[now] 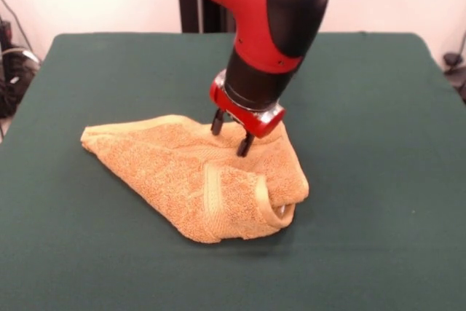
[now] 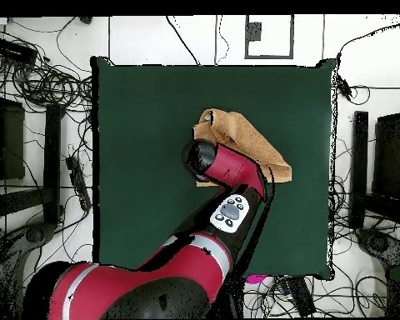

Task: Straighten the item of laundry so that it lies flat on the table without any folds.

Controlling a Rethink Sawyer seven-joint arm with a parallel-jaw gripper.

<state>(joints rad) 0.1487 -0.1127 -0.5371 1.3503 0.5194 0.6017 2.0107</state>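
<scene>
The item of laundry (image 1: 182, 172) is an orange-tan terry towel lying bunched and folded over itself near the middle of the dark green table (image 1: 109, 71). One corner is rolled into a loop at its right end, and a flat border band shows on the front fold. My gripper (image 1: 231, 134) stands open over the towel's upper right part, its two black fingertips (image 1: 245, 145) down at the cloth. In the overhead view the red arm covers part of the towel (image 2: 241, 135) on the table (image 2: 145, 150) and hides the gripper.
Cables and dark equipment (image 1: 11, 71) lie off the table's left edge in the front view. In the overhead view, tangled cables (image 2: 45, 83) and black stands (image 2: 357, 167) surround the table on both sides.
</scene>
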